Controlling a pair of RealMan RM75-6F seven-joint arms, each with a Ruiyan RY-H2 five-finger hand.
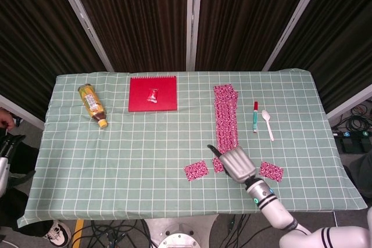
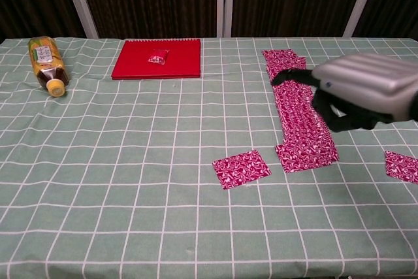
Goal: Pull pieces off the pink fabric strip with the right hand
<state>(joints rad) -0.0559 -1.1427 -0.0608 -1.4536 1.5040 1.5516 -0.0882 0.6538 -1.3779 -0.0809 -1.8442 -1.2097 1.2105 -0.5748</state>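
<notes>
The pink fabric strip (image 2: 297, 112) lies lengthwise on the green checked tablecloth (image 2: 130, 161), right of centre; the right hand (image 2: 366, 89) hangs above its near end, fingers curled under the palm with nothing visible in them; one pink piece (image 2: 241, 168) lies just left of the strip's near end, another piece (image 2: 401, 164) well to its right; the red notebook (image 2: 157, 59), bottle (image 2: 46, 63), marker (image 2: 345, 85) and spoon (image 2: 373, 96) lie farther back.

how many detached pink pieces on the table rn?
2. One pink piece lies left of the pink fabric strip's near end; the other lies right of it, at the chest view's edge. The right hand could hide another.
</notes>
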